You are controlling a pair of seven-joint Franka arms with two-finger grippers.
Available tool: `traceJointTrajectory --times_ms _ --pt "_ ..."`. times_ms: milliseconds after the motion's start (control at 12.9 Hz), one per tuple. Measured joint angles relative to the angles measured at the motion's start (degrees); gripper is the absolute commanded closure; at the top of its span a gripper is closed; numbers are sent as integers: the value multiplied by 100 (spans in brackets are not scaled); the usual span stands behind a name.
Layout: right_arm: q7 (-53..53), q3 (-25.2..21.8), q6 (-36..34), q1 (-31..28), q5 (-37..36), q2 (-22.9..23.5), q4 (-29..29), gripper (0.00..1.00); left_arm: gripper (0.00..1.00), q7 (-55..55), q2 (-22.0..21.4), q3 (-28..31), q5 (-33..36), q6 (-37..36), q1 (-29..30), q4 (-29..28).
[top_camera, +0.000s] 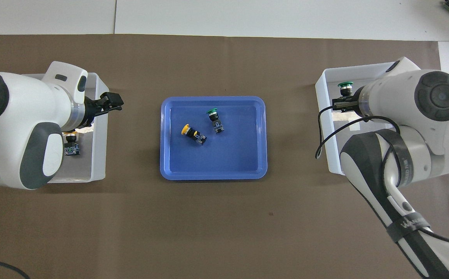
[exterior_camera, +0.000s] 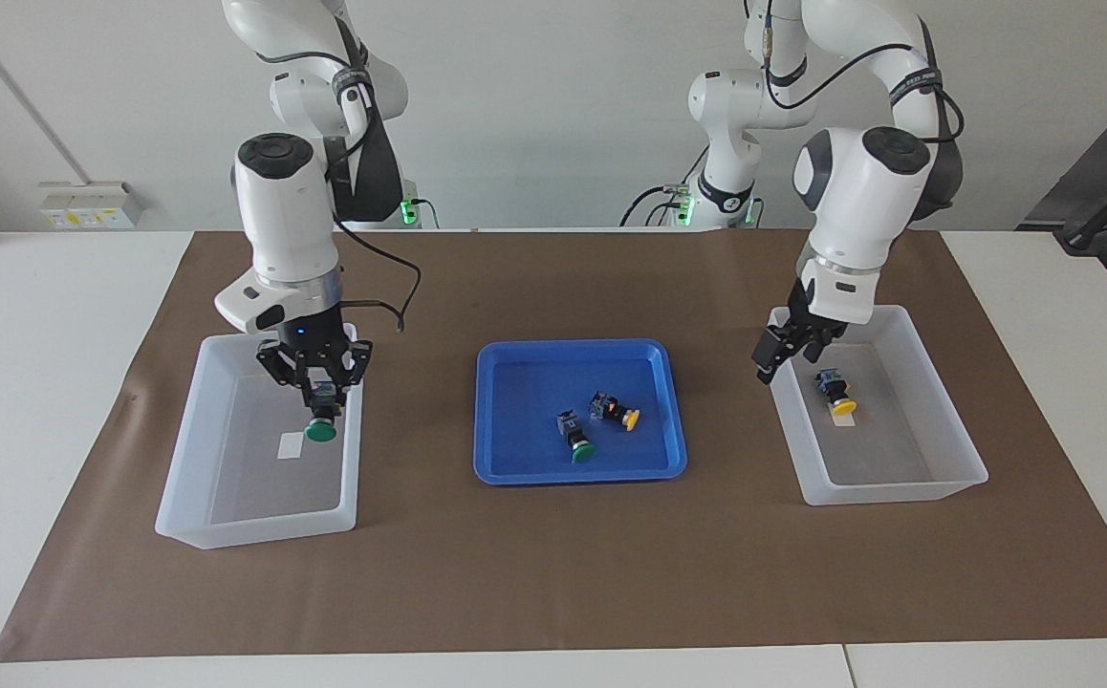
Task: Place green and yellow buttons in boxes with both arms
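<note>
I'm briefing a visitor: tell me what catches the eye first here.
The right gripper holds a green button over the box at the right arm's end. The left gripper, open, hangs over the rim of the other box, where a yellow button lies. Between the boxes, a blue tray holds two more buttons.

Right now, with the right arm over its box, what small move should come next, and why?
Probably lower the right pincer a little and release: it grips a green button in the air over the box at the right arm's end, not yet set down.
</note>
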Motion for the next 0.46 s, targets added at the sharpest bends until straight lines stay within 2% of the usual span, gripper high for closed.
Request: traceJointTrajectory --times_ms 309,463 --pt "-921 0 206 -563 237 20 -142 100 0 -1802 248 -5 0 365 -819 -7" --pt "-1028 1 443 -692 241 155 -182 100 0 -2629 517 2 2 667 -1199 -6"
